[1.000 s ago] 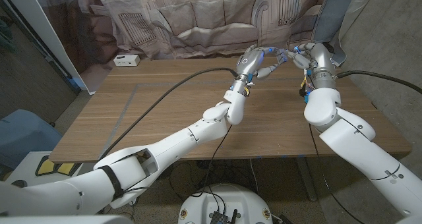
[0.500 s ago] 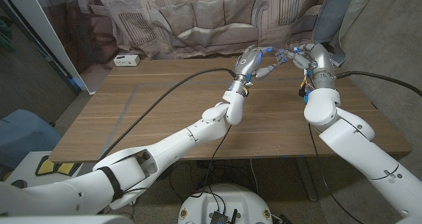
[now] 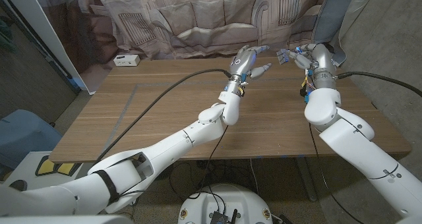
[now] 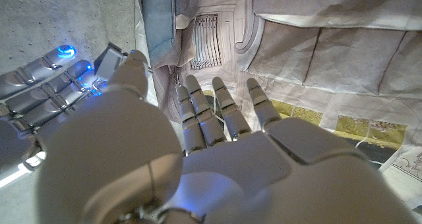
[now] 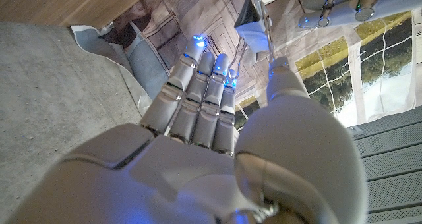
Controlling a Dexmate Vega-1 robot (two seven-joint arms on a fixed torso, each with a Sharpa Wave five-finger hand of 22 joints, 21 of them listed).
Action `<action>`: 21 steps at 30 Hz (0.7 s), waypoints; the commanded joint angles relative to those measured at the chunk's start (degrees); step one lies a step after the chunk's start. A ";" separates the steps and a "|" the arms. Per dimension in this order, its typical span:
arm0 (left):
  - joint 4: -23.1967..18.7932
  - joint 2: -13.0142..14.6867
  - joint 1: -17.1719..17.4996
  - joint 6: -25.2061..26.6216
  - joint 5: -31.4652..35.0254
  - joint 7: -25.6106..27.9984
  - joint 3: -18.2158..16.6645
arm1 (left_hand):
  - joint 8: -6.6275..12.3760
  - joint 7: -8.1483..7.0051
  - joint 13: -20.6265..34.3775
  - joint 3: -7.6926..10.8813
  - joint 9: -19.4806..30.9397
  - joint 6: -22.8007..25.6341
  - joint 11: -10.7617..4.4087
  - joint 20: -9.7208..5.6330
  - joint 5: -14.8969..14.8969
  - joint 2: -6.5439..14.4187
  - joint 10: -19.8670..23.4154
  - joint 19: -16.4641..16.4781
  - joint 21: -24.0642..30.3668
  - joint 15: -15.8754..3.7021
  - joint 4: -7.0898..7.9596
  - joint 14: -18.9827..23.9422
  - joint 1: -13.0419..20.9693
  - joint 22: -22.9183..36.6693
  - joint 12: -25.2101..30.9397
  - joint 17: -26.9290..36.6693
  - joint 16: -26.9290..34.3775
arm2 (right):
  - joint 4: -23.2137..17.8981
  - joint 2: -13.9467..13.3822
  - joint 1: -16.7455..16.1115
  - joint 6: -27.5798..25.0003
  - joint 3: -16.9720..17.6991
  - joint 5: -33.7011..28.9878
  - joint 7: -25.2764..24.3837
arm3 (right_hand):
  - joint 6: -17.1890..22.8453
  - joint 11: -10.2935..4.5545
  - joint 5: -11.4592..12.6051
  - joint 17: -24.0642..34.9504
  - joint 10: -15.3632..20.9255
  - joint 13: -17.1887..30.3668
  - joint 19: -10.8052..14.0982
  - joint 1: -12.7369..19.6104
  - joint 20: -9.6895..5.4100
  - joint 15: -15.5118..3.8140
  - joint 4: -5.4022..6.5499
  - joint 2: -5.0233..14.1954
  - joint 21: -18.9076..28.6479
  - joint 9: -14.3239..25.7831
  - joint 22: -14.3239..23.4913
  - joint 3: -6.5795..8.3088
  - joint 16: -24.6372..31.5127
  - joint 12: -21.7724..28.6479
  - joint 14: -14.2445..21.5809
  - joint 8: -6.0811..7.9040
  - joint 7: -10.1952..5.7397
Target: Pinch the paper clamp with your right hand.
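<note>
A small dark paper clamp (image 3: pixel 285 55) with wire handles hangs in the air above the table's far right part. My right hand (image 3: pixel 305 56) pinches it between thumb and fingers. In the right wrist view the clamp (image 5: pixel 254 16) stands just past my right thumb (image 5: pixel 285 76) and fingertips (image 5: pixel 204 53). My left hand (image 3: pixel 250 58) floats a short way to the left of the clamp, apart from it, with its fingers spread and nothing in them. In the left wrist view the clamp (image 4: pixel 109 55) sits by the right hand's fingers (image 4: pixel 46 85), beyond my own left hand (image 4: pixel 217 145).
A white box (image 3: pixel 125 60) lies at the far left of the wooden table (image 3: pixel 165 112). A black cable (image 3: pixel 151 105) runs over the table along my left arm. A printed cloth (image 3: pixel 198 20) hangs right behind the far edge.
My left hand has let go of the clamp, spread its fingers and drawn back to the left. The clamp stays in my right hand, which has hardly moved.
</note>
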 commanded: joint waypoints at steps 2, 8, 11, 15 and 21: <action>-4.82 3.64 2.82 2.78 0.34 -1.38 -2.25 | 0.21 -0.04 0.19 0.18 0.05 -0.41 0.24 -0.08 -0.03 -0.06 -0.42 -0.29 -0.02 -1.68 0.14 -0.21 -0.27 0.31 0.18 0.24 0.23 | 0.34 0.35 -0.17 -0.61 1.10 0.51 -0.23 | 0.73 0.45 0.26 0.16 0.38 0.15 0.01 0.76 -0.23 -0.99 0.33 -0.20 0.14 0.34 0.19 -0.10 -0.03 -0.19 0.33 0.21 -0.70; -7.32 5.06 4.75 4.70 0.08 -1.36 -4.09 | 0.31 -0.15 0.12 0.23 0.04 -0.46 0.14 -0.08 -0.02 -0.06 -0.52 -0.37 -0.01 -1.76 0.10 -0.27 -0.34 0.32 0.23 0.23 0.27 | 0.31 0.23 -0.45 -1.16 1.84 0.92 -0.08 | 0.73 0.56 0.24 0.18 0.35 0.16 -0.04 0.77 -0.26 -0.85 0.35 -0.24 0.14 0.35 0.19 -0.18 -0.10 -0.27 0.24 0.14 -0.76; -8.23 5.48 5.56 5.35 -0.41 -1.32 -5.02 | 0.37 -0.14 0.12 0.26 0.03 -0.50 0.24 -0.08 -0.02 -0.03 -0.52 -0.40 0.00 -1.75 0.11 -0.28 -0.43 0.32 0.31 0.24 0.30 | 0.38 0.23 -0.26 -1.82 1.66 0.65 -0.43 | 0.66 0.63 0.23 0.26 0.29 0.16 0.01 0.77 -0.28 -0.80 0.40 -0.19 0.18 0.36 0.19 -0.23 -0.02 -0.33 0.32 0.07 -0.76; -9.41 5.85 6.55 5.74 -1.56 -1.34 -6.27 | 0.40 -0.08 0.09 0.31 0.03 -0.58 0.24 -0.08 0.00 0.01 -0.57 -0.44 0.01 -1.64 0.09 -0.35 -0.45 0.32 0.34 0.24 0.30 | 0.69 0.51 -0.50 -1.39 2.03 0.89 -0.80 | 0.66 0.50 0.23 0.32 0.31 0.16 0.03 0.80 -0.30 -1.08 0.41 -0.20 0.21 0.37 0.19 -0.30 -0.01 -0.36 0.29 0.01 -0.77; -11.35 6.43 7.97 5.63 -4.08 -1.77 -8.32 | 0.39 -0.06 0.03 0.33 0.01 -0.92 0.35 -0.08 0.00 0.03 -0.72 -0.56 0.00 -1.46 0.12 -0.75 -0.66 0.32 0.38 0.25 0.22 | 1.92 0.75 -1.91 2.64 3.46 1.85 -1.06 | 0.61 0.38 0.22 0.41 0.26 0.17 -0.04 0.83 -0.30 -1.03 0.45 -0.19 0.21 0.38 0.19 -0.40 -0.05 -0.45 0.18 -0.10 -0.71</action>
